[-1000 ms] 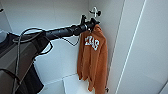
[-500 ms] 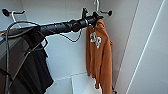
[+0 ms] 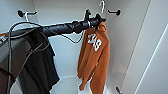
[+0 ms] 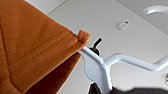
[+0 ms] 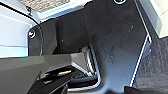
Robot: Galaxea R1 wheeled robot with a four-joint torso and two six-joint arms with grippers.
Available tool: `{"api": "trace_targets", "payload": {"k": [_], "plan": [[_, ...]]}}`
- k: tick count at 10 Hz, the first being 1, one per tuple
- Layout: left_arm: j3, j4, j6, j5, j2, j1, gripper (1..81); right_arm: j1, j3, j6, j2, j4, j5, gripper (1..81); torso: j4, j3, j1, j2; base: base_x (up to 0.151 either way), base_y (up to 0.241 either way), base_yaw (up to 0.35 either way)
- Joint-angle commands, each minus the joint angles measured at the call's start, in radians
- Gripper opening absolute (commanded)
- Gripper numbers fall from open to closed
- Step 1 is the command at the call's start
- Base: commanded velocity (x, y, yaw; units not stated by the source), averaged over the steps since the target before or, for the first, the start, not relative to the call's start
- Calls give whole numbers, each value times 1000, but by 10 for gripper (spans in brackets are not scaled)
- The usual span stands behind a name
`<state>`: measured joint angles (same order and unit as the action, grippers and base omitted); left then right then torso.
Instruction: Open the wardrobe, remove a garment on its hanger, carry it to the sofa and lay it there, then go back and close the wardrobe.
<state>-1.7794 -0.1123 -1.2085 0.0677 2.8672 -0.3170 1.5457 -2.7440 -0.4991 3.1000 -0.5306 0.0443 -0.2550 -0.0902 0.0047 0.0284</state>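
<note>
The wardrobe (image 3: 140,37) stands open, its white inside in front of me. The rust-orange garment (image 3: 96,57) with a white print hangs long and loose from the pale hanger (image 3: 101,6), whose hook rises just beside a dark wall peg (image 3: 115,11). My left arm reaches in from the left, and my left gripper (image 3: 96,20) is shut on the hanger at its neck, above the garment's shoulder. In the left wrist view the garment (image 4: 35,50) is close up beside the white hanger (image 4: 100,67), with a dark fingertip (image 4: 97,44) behind it.
A black shirt (image 3: 41,67) hangs at the left below my arm, under another peg (image 3: 21,13). A white door panel (image 3: 156,57) stands open at the right. Cables loop off my arm (image 3: 15,37). The right wrist view shows dark robot parts (image 5: 112,45).
The camera has shifted, with the black shirt still in view at the left. My left gripper stays at the hanger's neck with the garment hanging below.
</note>
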Motion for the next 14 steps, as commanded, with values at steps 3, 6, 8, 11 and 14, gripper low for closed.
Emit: {"api": "trace_targets", "payload": {"k": [3,6,8,11,14], "plan": [[190,-89,35,84,-8,-150,10,-38,8,1,5,6,-44,811,0,0,0,0,0,0,0],[255,-90,38,95,-26,-129,10,-37,8,1,7,4,-40,811,0,0,0,0,0,0,0],[297,-110,38,96,-52,-127,10,-38,8,1,7,4,-30,811,84,0,0,0,0,0,0],[313,-127,38,96,-54,-127,10,-40,8,1,7,6,-30,811,56,0,0,0,0,0,0],[371,-155,44,119,-49,-107,10,-40,8,1,7,6,-29,811,59,0,0,0,0,0,0]]}}
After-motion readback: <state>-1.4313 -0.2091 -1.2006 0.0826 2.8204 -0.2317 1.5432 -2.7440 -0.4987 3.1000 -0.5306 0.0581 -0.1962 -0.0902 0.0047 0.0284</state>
